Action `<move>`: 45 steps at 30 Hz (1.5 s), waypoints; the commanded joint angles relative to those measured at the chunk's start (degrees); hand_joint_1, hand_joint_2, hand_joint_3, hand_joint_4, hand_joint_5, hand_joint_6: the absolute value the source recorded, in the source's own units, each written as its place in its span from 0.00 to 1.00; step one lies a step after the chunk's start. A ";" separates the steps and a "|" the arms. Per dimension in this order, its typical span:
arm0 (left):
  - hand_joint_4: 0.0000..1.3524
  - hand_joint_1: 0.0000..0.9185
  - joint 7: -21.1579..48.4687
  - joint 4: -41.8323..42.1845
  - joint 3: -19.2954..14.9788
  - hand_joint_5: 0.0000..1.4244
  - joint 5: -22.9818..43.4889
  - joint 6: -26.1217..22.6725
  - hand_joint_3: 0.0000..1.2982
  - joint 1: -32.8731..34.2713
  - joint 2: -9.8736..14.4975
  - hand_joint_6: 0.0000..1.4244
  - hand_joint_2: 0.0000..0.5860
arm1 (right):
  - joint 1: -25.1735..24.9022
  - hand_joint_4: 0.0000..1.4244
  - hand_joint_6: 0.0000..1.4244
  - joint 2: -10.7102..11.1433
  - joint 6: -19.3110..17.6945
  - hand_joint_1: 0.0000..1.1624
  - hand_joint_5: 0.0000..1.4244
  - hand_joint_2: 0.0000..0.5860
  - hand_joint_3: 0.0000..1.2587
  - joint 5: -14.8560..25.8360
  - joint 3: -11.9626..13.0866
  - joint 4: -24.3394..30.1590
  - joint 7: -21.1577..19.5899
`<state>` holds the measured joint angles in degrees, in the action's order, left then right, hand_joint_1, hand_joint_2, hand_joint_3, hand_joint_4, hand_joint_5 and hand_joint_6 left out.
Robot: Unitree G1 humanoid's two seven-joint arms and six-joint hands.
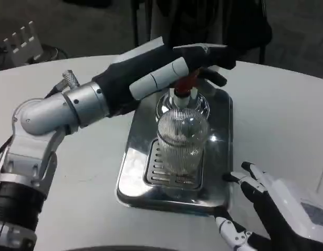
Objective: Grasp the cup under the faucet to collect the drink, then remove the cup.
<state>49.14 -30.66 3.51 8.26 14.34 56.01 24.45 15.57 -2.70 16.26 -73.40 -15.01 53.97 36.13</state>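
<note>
Spillage threatened as our left hand (pixel 174 68) pressed the red faucet lever (pixel 188 79) over the unheld cup (pixel 181 142); our right hand (pixel 271 201), fingers spread, held nothing.

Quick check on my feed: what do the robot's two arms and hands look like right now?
The left arm is a silver metal forearm with rounded joint housings and a thin cable near the wrist; its left hand has a black back and white-and-black fingers. The right hand shows a white back plate with white fingers tipped black.
</note>
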 commanded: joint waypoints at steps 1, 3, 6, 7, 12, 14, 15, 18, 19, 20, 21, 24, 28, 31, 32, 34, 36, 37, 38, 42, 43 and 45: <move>0.12 0.00 1.25 -0.79 3.11 0.18 -3.98 3.44 0.17 -1.49 0.05 0.23 0.19 | -0.15 0.01 0.06 -2.11 0.51 0.23 0.02 0.83 0.14 -0.05 -0.22 -0.41 -0.57; 0.11 0.00 1.13 -0.91 3.61 0.18 -4.91 4.77 0.17 -1.55 0.21 0.23 0.19 | -0.16 0.01 0.06 -2.19 0.70 0.23 0.02 0.83 0.14 0.16 -0.16 -0.37 -0.57; 0.11 0.00 0.69 -0.99 4.75 0.18 -6.71 6.93 0.17 -1.62 0.79 0.23 0.19 | -0.24 0.01 0.06 -2.18 0.84 0.23 0.02 0.83 0.14 0.37 -0.16 -0.31 -0.67; 0.11 0.00 0.50 -1.07 5.14 0.18 -7.56 7.71 0.17 -1.64 1.05 0.23 0.19 | -0.28 0.01 0.06 -2.18 0.89 0.23 0.02 0.83 0.14 0.49 -0.15 -0.30 -0.68; 0.11 0.00 0.09 -1.30 6.40 0.17 -9.71 9.43 0.16 -1.49 1.99 0.23 0.19 | -1.58 0.01 0.06 -4.80 6.43 0.23 0.02 0.83 0.14 8.78 1.65 -0.93 0.18; 0.10 0.00 -0.33 -1.16 6.81 0.17 -10.41 9.92 0.16 -1.48 2.44 0.22 0.19 | -2.68 0.01 0.07 -5.15 9.52 0.23 0.03 0.81 0.14 16.29 3.40 -1.26 -0.28; 0.10 0.00 -0.48 -1.13 6.93 0.16 -10.57 10.07 0.16 -1.49 2.62 0.22 0.19 | -3.45 0.01 0.07 -4.99 10.93 0.23 0.04 0.76 0.13 19.88 4.28 -1.60 -0.50; 0.10 0.00 -0.78 -0.94 6.88 0.16 -10.74 10.27 0.15 -1.73 3.03 0.22 0.19 | -7.81 0.01 0.10 -3.07 14.32 0.35 0.05 0.58 0.08 29.85 6.79 -4.77 -0.51; 0.10 0.00 -0.86 -0.81 6.79 0.16 -10.74 10.27 0.15 -1.85 3.15 0.22 0.19 | -9.08 0.01 0.10 -2.39 14.14 0.38 0.05 0.54 0.06 31.75 7.08 -5.67 -1.59; 0.10 0.00 -0.91 -0.67 6.69 0.16 -10.70 10.26 0.15 -1.97 3.29 0.22 0.19 | -9.85 0.01 0.10 -2.21 13.50 0.40 0.05 0.52 0.05 33.37 7.38 -6.49 -3.42; 0.10 0.00 -0.95 -0.54 6.59 0.16 -10.68 10.24 0.15 -2.09 3.45 0.22 0.19 | -10.31 0.01 0.10 -1.84 13.16 0.41 0.06 0.51 0.03 34.66 7.52 -7.01 -4.86; 0.10 0.00 -1.21 -0.13 6.23 0.16 -10.58 10.25 0.15 -2.49 4.09 0.22 0.19 | -12.19 0.02 0.09 0.93 11.18 0.49 0.06 0.42 0.00 37.87 7.63 -10.12 -8.27; 0.10 0.00 -1.68 0.53 5.91 0.16 -10.40 10.17 0.15 -2.89 4.65 0.22 0.19 | -12.68 0.02 0.08 2.82 9.84 0.54 0.07 0.40 0.00 38.44 7.23 -12.60 -12.97; 0.10 0.00 -1.96 1.00 5.77 0.16 -10.25 10.03 0.15 -3.11 4.84 0.22 0.19 | -12.39 0.02 0.08 4.28 5.98 0.55 0.07 0.40 0.00 39.18 6.76 -15.19 -16.97; 0.10 0.00 -1.99 1.13 5.74 0.16 -10.21 9.97 0.16 -3.17 4.88 0.22 0.19 | -12.14 0.02 0.08 4.09 4.70 0.56 0.07 0.39 0.00 39.77 6.63 -16.35 -18.64; 0.10 0.00 -1.98 1.42 5.77 0.16 -10.21 9.90 0.16 -3.23 5.00 0.22 0.19 | -12.27 0.02 0.08 3.74 3.36 0.57 0.07 0.39 0.00 41.16 6.38 -18.67 -20.98; 0.10 0.00 -1.94 1.68 5.80 0.16 -10.24 9.84 0.16 -3.22 5.16 0.22 0.19 | -13.35 0.02 0.08 3.61 2.22 0.57 0.07 0.39 0.00 42.27 5.90 -20.93 -22.81; 0.10 0.00 -1.93 1.80 5.78 0.16 -10.26 9.78 0.16 -3.19 5.27 0.22 0.19 | -13.84 0.02 0.07 3.67 1.72 0.57 0.07 0.39 0.00 42.56 5.62 -21.74 -23.63; 0.10 0.00 -1.94 1.88 5.76 0.16 -10.26 9.73 0.16 -3.17 5.35 0.22 0.18 | -14.40 0.02 0.07 3.41 1.08 0.57 0.07 0.39 0.00 43.04 5.46 -22.80 -24.60; 0.10 0.00 -2.08 2.24 5.56 0.16 -10.13 9.47 0.16 -3.10 5.66 0.22 0.18 | -17.67 0.02 0.07 3.37 -0.90 0.59 0.07 0.39 0.00 45.70 5.53 -27.77 -27.23; 0.10 0.00 -2.08 2.38 5.54 0.16 -10.10 9.41 0.16 -3.12 5.72 0.22 0.19 | -18.41 0.02 0.07 3.17 -1.10 0.59 0.07 0.38 0.00 46.23 5.68 -28.71 -28.02; 0.10 0.00 -2.06 2.71 5.52 0.17 -10.06 9.31 0.16 -3.24 5.86 0.22 0.20 | -19.92 0.02 0.07 2.56 -1.68 0.60 0.08 0.37 0.00 46.98 5.76 -30.55 -30.03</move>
<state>45.50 -28.02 7.75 -0.21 24.66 55.19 29.49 -2.98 0.59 16.05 -27.57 -9.41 25.47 8.59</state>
